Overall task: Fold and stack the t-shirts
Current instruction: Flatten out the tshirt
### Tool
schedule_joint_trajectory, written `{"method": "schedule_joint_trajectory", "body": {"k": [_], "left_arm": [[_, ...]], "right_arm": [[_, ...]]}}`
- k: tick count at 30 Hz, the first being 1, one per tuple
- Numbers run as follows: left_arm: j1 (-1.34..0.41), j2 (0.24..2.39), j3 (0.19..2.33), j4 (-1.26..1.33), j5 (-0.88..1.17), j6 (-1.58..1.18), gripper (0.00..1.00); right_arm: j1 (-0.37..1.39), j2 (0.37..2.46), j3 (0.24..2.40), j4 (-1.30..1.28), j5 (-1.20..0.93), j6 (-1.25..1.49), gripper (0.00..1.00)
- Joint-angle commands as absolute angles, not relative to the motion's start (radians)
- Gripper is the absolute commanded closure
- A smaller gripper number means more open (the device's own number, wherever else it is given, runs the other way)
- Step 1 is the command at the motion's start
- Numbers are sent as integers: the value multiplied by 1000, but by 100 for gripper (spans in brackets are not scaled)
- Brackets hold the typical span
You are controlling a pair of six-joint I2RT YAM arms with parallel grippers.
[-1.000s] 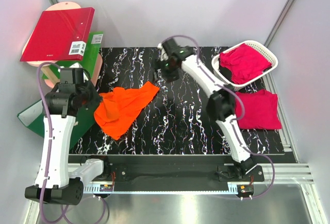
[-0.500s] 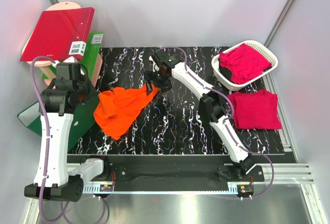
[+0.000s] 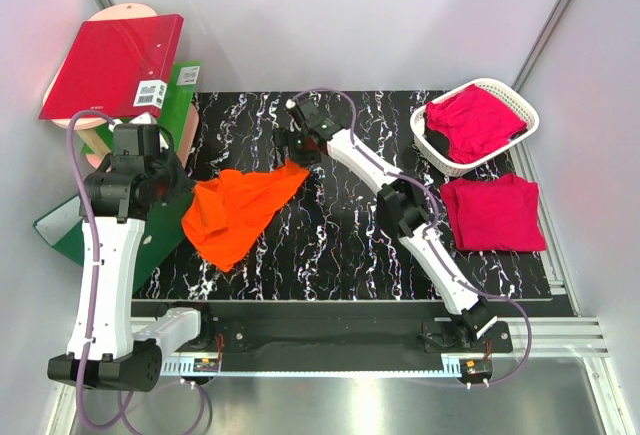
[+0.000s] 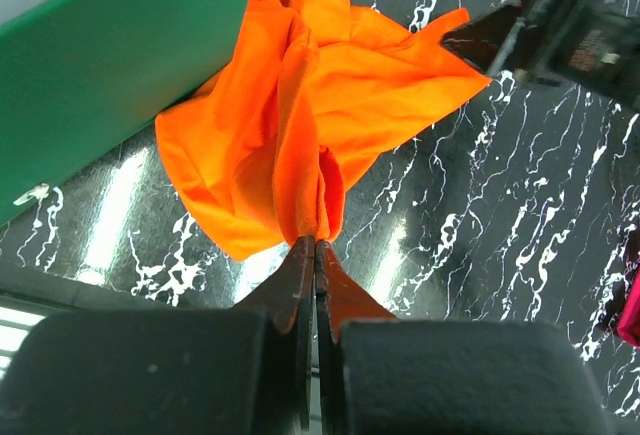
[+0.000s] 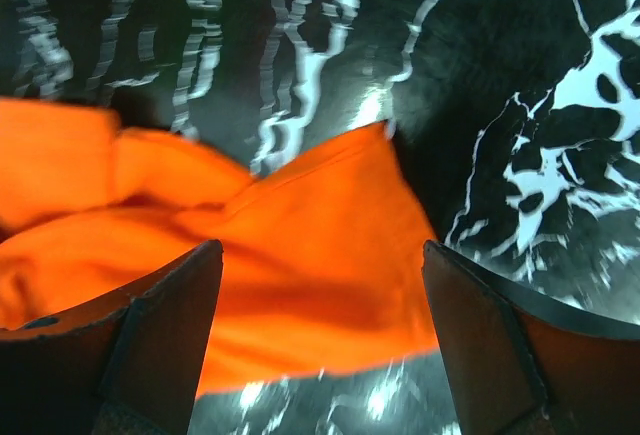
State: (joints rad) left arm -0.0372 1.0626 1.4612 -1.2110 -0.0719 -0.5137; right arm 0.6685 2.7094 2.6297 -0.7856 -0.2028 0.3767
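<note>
The bright orange t-shirt (image 3: 240, 210) lies crumpled on the left of the black marbled table. My left gripper (image 3: 190, 193) is shut on a bunched fold at its left edge, seen pinched in the left wrist view (image 4: 318, 240). My right gripper (image 3: 296, 151) is open and hovers over the shirt's far right corner (image 5: 300, 245); that corner lies between and below the spread fingers (image 5: 170, 305), which do not touch it. A magenta-pink t-shirt (image 3: 495, 213) lies folded flat at the right. Another magenta-pink shirt (image 3: 472, 120) fills the white basket (image 3: 524, 107).
A red binder (image 3: 110, 65) and a green binder (image 3: 178, 95) lean at the back left. Another green binder (image 4: 110, 65) lies by the left arm, touching the orange shirt's edge. The basket stands at the back right, just behind the flat pink shirt.
My right gripper has swung left from the table's back middle to above the orange shirt's far corner. The left gripper has kept its hold, shifting only slightly.
</note>
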Motion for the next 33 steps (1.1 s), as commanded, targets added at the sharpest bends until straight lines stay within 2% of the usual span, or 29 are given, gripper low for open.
{"method": "schedule_joint_trajectory", "body": {"k": [1, 5, 7, 10, 16, 18, 20, 33], "left_arm": [[-34, 1057, 1448, -1170, -28, -503, 100], [-34, 1055, 1430, -1158, -8, -509, 100], [-34, 1060, 1431, -1157, -8, -511, 100], [-34, 1072, 1446, -1154, -6, -512, 100], [-34, 1104, 1494, -1146, -6, -512, 100], [-34, 1112, 1500, -1143, -6, -514, 100], [-34, 1117, 1503, -1138, 20, -515, 100], [-34, 1112, 1494, -1080, 43, -517, 100]], "right_arm": [[657, 2752, 2677, -732, -176, 460, 12], [657, 2758, 2663, -727, -156, 489, 15], [657, 2764, 2668, -724, -163, 491, 29], [649, 2772, 2678, -721, -195, 489, 45], [630, 2754, 2671, -719, -222, 488, 66], [626, 2749, 2677, -719, -230, 485, 79], [624, 2735, 2668, -727, -232, 479, 100], [623, 2453, 2577, -716, -61, 374, 100]]}}
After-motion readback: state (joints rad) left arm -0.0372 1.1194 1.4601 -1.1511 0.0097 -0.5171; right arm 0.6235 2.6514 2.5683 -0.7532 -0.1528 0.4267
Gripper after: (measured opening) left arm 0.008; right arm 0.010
